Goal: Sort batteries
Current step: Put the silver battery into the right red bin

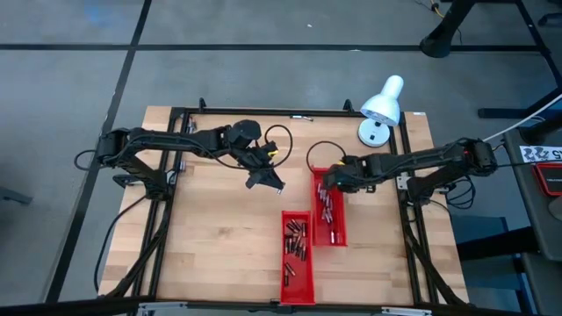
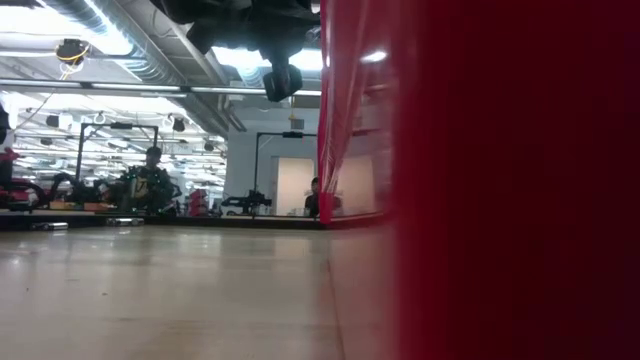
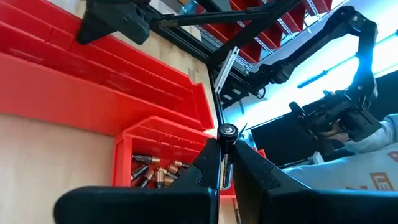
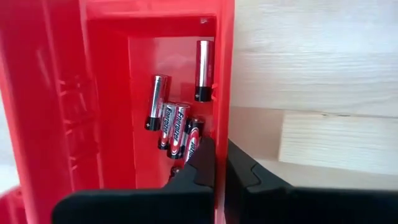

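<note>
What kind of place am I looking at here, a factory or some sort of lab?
Most likely a robotics lab or workshop: a wooden table holds two robot arms and red trays of batteries, a desk lamp stands at one corner, and similar rigs and seated people fill the hall behind.

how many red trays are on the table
2: one red tray near the front edge at the middle, the other red tray beside it, offset toward the lamp, under the right tool.

Trays: two trays side by side on the table (image 1: 211,254), right tray (image 1: 338,235) farther than left tray (image 1: 299,290).
Batteries (image 1: 296,244): in both.
Lamp (image 1: 380,110): far right corner.
</note>
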### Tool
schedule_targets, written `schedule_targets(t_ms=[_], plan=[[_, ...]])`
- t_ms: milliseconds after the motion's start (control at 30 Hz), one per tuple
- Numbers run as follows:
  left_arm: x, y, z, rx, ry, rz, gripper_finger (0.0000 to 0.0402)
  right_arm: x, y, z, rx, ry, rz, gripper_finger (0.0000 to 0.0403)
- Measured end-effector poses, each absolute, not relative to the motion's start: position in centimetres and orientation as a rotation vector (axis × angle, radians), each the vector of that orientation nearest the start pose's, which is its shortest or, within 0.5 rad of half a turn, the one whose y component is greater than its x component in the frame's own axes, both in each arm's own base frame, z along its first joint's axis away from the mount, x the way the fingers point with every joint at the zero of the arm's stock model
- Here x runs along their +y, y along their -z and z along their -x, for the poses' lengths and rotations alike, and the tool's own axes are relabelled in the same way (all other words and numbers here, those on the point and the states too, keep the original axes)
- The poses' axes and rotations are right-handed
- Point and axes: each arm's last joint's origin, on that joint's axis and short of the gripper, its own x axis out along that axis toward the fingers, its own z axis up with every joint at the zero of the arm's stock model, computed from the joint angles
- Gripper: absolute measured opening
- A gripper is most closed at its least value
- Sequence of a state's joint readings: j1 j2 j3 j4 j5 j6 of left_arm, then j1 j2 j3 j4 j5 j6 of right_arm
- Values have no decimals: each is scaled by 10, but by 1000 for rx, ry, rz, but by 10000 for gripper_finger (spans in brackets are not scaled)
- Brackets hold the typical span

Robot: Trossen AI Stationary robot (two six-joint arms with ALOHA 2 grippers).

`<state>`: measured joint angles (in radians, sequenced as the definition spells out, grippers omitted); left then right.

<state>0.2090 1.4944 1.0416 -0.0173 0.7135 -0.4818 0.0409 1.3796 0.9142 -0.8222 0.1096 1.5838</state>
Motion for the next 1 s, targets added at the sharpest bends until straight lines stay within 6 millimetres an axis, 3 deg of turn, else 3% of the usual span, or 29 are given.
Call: schedule_targets(t_ms=[400, 733, 1000], plan=[[50, -273, -325, 525, 287, 685, 13, 3, -213, -240, 1006, 991, -1160, 13], [39, -272, -327, 527, 264, 666, 13, 4, -215, -242, 1041, 904, -1123, 96], [39, -272, -328, 521, 232, 669, 13, 1, -254, -252, 960, 884, -972, 164]])
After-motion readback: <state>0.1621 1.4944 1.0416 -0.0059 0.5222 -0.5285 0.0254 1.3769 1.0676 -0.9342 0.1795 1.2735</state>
